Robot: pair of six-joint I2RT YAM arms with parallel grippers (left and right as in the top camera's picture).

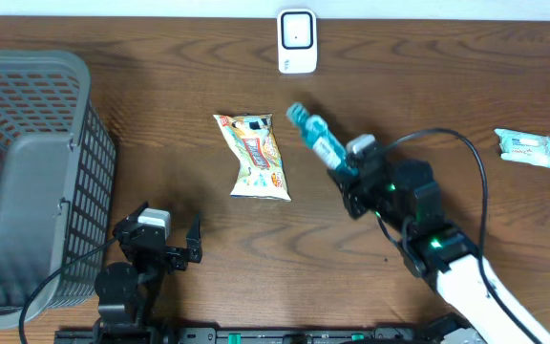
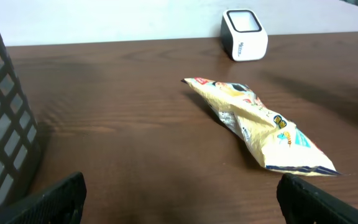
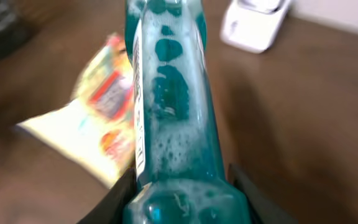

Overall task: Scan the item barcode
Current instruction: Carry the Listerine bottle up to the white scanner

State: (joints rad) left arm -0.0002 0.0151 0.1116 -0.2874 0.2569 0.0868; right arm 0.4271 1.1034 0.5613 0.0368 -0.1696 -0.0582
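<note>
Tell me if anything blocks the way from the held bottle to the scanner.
Nothing visible does. Only bare table separates the teal bottle in the right gripper from the white scanner; the snack bag lies aside.

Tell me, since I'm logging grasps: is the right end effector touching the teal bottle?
Touching. The right wrist view shows the teal bottle pressed between both fingers of the right end effector, with no gap on either side.

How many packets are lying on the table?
2. A yellow snack bag lies mid-table, and a small pale packet lies near the right edge. More could lie beyond the frame.
</note>
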